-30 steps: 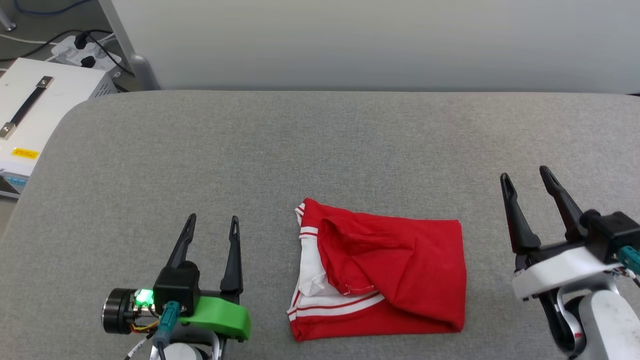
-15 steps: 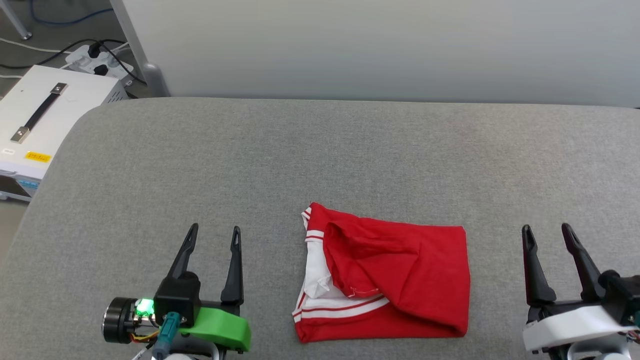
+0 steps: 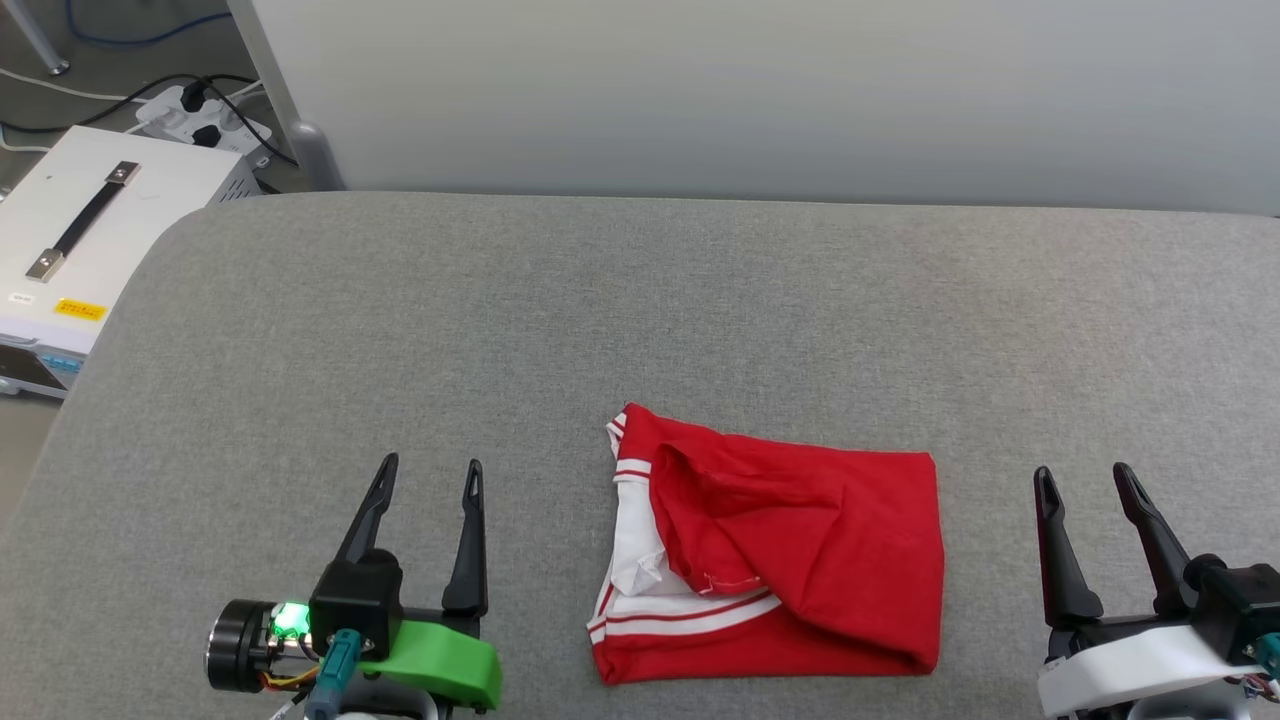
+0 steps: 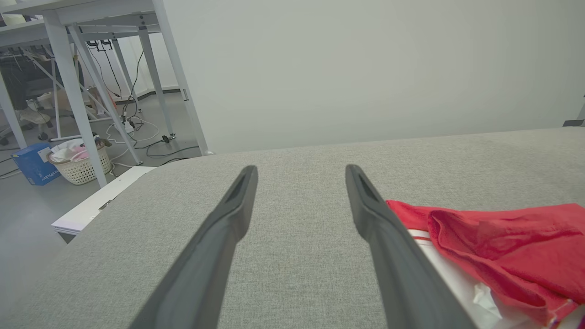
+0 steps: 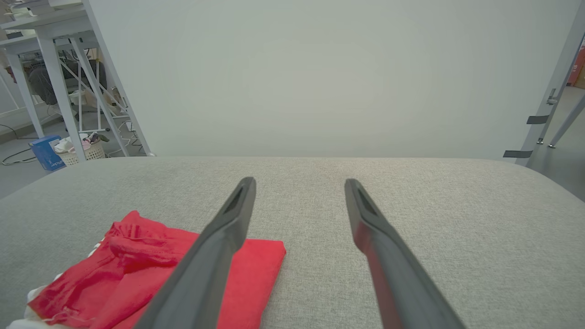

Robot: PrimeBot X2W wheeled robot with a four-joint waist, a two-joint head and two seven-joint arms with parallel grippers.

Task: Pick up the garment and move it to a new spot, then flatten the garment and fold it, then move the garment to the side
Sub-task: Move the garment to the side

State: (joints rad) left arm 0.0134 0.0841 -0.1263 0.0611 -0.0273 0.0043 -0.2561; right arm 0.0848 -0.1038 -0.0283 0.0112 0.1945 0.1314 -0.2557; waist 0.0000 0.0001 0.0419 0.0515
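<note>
While left tool & right tool both stand wide, empty, red jersey lies btwn them, long axis left-right; right tool looks slightly nearer.

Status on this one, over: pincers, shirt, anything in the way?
Left pincer and right pincer open, empty. Red jersey T-shirt lies folded on the grey padded surface between them, touching neither. Nothing in the way.

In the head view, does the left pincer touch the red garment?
No, the left pincer stands open beside the garment, with bare grey surface between them.
</note>
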